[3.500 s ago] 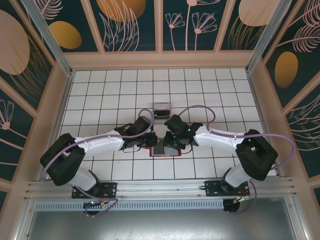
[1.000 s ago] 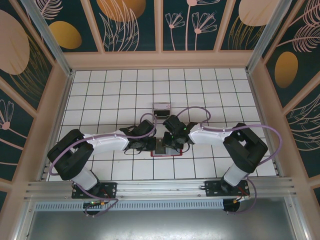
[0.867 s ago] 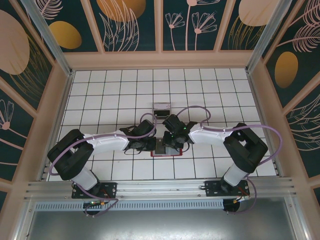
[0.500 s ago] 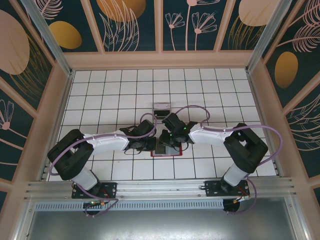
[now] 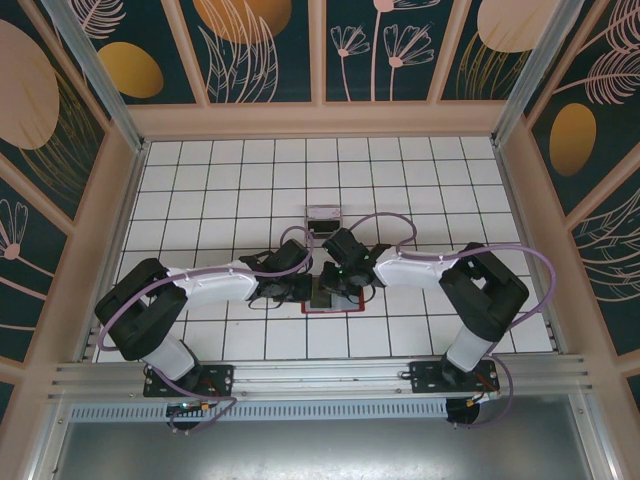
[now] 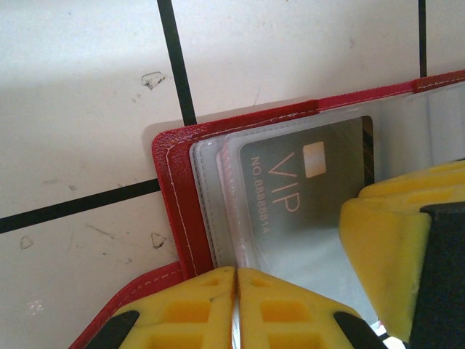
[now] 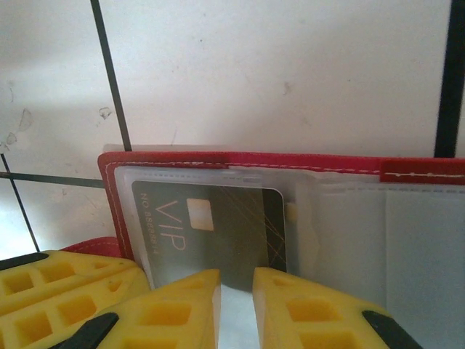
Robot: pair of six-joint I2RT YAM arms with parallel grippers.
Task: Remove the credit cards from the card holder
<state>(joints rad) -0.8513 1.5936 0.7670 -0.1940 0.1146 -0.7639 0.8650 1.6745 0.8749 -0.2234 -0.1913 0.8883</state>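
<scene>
Cards are not out yet, so we judge this is the step of pulling the first one free. Our left gripper (image 6: 235,291) is squeezed tight at the near left edge of the red card holder (image 6: 174,196), which lies open on the table (image 6: 290,51). The grey credit card (image 7: 211,225) sits in its clear sleeve (image 7: 305,218), just past our right gripper (image 7: 236,291). Its jaws stand a little apart, and we cannot tell if they pinch anything. Next we need a firm pinch and a straight slide out.
</scene>
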